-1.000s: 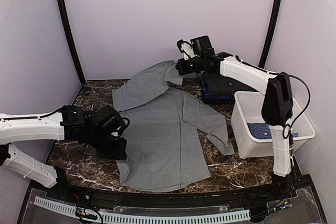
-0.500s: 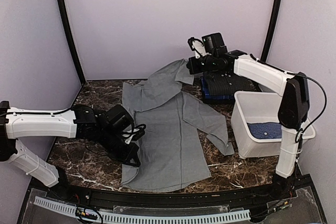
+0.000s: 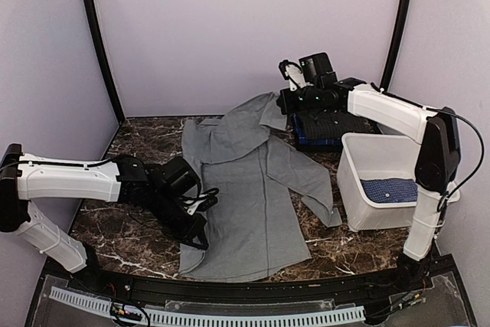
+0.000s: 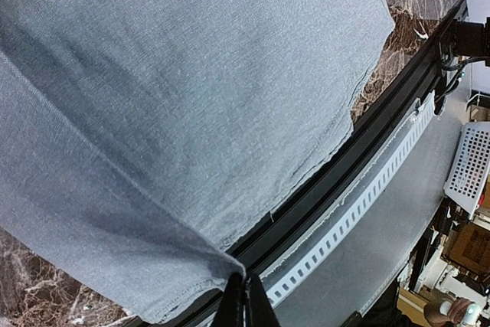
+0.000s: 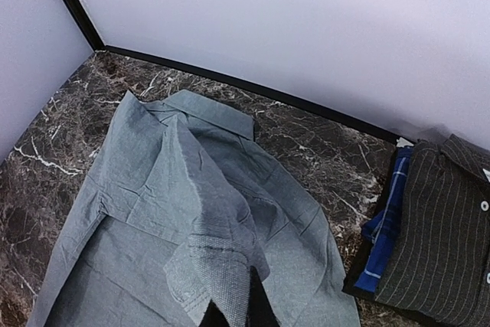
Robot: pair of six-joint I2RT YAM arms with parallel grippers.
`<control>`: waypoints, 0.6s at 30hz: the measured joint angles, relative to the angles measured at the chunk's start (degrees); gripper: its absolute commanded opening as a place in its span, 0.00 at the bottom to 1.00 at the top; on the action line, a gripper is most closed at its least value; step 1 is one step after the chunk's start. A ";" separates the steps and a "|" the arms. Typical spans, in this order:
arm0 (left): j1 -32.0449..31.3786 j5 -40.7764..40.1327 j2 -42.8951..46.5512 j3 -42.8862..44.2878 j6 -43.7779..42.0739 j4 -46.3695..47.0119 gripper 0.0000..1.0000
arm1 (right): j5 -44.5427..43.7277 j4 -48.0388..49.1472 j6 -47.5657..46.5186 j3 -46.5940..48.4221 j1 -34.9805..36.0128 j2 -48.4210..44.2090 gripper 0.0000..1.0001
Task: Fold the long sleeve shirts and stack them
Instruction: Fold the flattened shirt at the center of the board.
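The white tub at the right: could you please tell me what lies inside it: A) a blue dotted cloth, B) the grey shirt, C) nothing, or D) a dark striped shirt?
A: the top view shows a blue dotted cloth lying in the white tub.

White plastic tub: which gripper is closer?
Right. The right gripper holds the grey cloth shirt beyond the white plastic tub; the left gripper pinches the shirt's near hem, well to its left.

A grey shirt (image 3: 253, 189) lies spread over the middle of the marble table (image 3: 329, 246). The left gripper (image 3: 197, 235) pinches its hem at 7 o'clock, and the right gripper (image 3: 285, 102) holds its far edge raised at 1 o'clock. At 3 o'clock a white tub (image 3: 383, 217) holds a blue shirt (image 3: 387, 189).
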State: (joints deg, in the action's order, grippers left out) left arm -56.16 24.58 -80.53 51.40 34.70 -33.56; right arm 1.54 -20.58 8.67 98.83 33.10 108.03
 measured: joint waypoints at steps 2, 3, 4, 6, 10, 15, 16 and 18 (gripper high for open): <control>0.00 0.33 -0.55 0.00 -0.26 0.31 0.00 | 0.07 -0.02 0.13 -0.02 0.00 -0.22 0.00; 0.00 0.52 -0.83 0.00 -0.46 0.46 0.00 | 0.13 -0.09 0.24 -0.09 0.00 -0.46 0.00; 0.00 0.63 -1.11 0.00 -0.63 0.59 0.00 | 0.15 -0.20 0.26 -0.13 0.00 -0.81 0.00; 0.00 0.92 -1.55 0.00 -0.92 0.68 0.00 | 0.13 -0.26 0.39 -0.13 0.02 -1.55 0.00; 0.00 1.22 -1.86 0.00 -1.33 0.74 0.00 | -0.09 -0.42 0.46 -0.20 0.24 -3.52 0.00; 0.00 1.53 -1.97 -0.11 -1.70 1.03 0.00 | -0.35 -0.48 0.83 -1.09 0.55 -5.90 0.00; 0.00 1.66 -1.97 -0.13 -1.75 1.14 0.00 | -0.35 -0.48 0.90 -1.40 0.63 -6.10 0.00; 0.00 1.95 -1.97 -0.22 -1.92 1.49 0.00 | -0.37 -0.52 1.05 -2.08 0.79 -6.27 0.00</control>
State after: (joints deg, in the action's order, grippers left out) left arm -56.16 26.52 -82.50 51.18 32.77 -32.08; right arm 1.17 -21.10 9.72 96.75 33.89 101.75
